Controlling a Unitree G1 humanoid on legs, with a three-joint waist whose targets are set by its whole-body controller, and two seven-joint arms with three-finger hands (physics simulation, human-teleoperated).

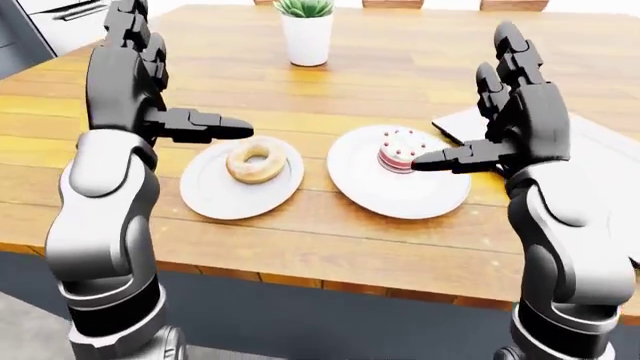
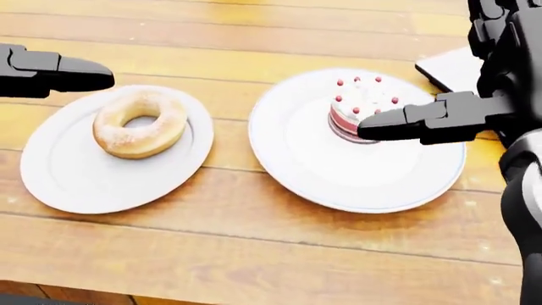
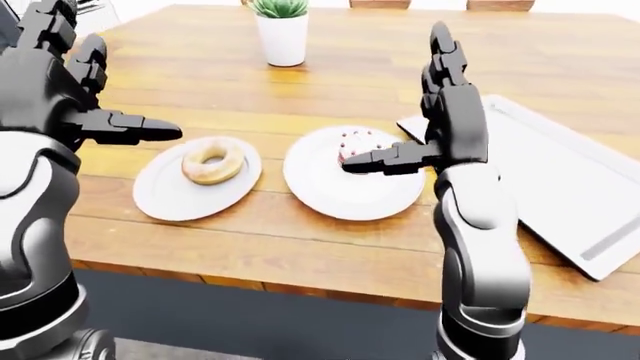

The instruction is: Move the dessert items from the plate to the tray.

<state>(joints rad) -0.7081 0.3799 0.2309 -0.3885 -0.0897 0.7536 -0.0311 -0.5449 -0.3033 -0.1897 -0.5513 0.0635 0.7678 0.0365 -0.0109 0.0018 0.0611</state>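
Our right hand [image 3: 445, 112] is raised, fingers spread wide, holding nothing; its thumb overlaps the small cake [image 2: 363, 101] on the right plate [image 2: 322, 184] in the head view. Left hand [image 1: 130, 82] likewise splayed above the donut [image 2: 140, 122]. Tray [image 3: 560, 172] lies right of the plate; bare table [image 2: 254, 254] surrounds.

I'm at a home dining spot — a long plank-topped wooden table [image 1: 400, 67], a small green plant in a white pot [image 1: 307, 30] at the left-eye view's top edge.
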